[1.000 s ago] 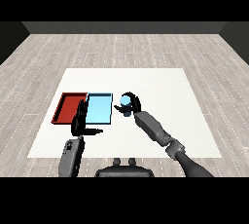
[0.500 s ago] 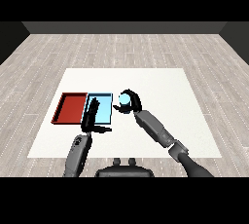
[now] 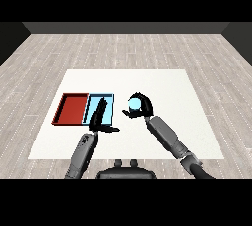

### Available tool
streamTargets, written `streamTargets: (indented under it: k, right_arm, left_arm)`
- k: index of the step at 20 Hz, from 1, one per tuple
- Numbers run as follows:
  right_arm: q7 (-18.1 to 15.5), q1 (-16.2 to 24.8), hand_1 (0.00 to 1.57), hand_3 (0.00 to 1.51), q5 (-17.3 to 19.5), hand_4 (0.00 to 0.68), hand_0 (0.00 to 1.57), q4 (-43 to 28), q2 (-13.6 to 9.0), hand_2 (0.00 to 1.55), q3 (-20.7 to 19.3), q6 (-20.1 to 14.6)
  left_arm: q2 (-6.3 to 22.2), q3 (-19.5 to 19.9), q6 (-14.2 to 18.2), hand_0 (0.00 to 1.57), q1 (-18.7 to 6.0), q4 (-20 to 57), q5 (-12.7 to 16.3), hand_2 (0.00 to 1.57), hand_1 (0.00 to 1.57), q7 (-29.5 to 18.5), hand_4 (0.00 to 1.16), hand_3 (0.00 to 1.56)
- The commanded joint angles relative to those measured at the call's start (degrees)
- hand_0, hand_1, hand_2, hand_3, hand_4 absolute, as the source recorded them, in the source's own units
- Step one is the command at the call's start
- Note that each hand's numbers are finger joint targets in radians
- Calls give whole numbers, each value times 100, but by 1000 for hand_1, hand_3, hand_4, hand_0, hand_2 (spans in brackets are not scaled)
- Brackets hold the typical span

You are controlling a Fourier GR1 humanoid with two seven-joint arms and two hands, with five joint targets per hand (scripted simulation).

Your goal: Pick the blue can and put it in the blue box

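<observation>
Since half a second earlier, the left hand had moved to the right, so that its straight fingers now lay over the near edge of the blue tray, pointing away from the robot, with the thumb stuck out to the right over the white tabletop; it held nothing. The right hand had moved to the right and a little back toward the robot, just right of the blue tray, and its fingers were curled round the blue can, one side arching over the top and the other cupping from below and the right. From where I stood the can looked to be lifted clear of the tabletop, though I could not be sure of the gap under it. Its pale round end faced up and toward the viewer, so its long axis seemed to run roughly upright, tipped a little toward the robot; the hand hid most of its body, and I could not tell the tilt any more closely. The can sat outside the blue tray, beside its right edge. Left of that tray, touching it side by side, lay the red tray. Both grey forearms came in from the lower corners.
</observation>
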Motion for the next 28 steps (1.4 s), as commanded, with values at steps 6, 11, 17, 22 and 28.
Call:
streamTargets:
  k: [6,11,17,22,28]
  right_arm:
    - [100,488,1423,1414,760,661,1423,-250,196,1447,-508,616]
    - [240,180,1404,1412,1174,662,1404,24,631,1447,-887,763]
    - [514,563,1399,1408,1497,675,1399,-633,649,1445,-811,841]
    - [719,482,1394,1416,1556,681,1394,-818,797,1454,-990,1091]
    - [1097,302,1398,1397,1916,657,1398,-993,985,1434,-938,794]
  left_arm:
    - [-2,-399,470,0,-756,1085,281,0,0,-205,0,0]
    - [-2,-456,531,0,-900,1240,416,0,0,-183,0,0]
    - [-2,-1503,1337,0,-805,1419,821,0,0,-379,0,0]
    - [-2,-1237,1230,0,-1676,1911,1023,0,0,-7,0,0]
    - [-2,-1544,1231,0,-1505,2313,1306,0,0,-609,0,0]
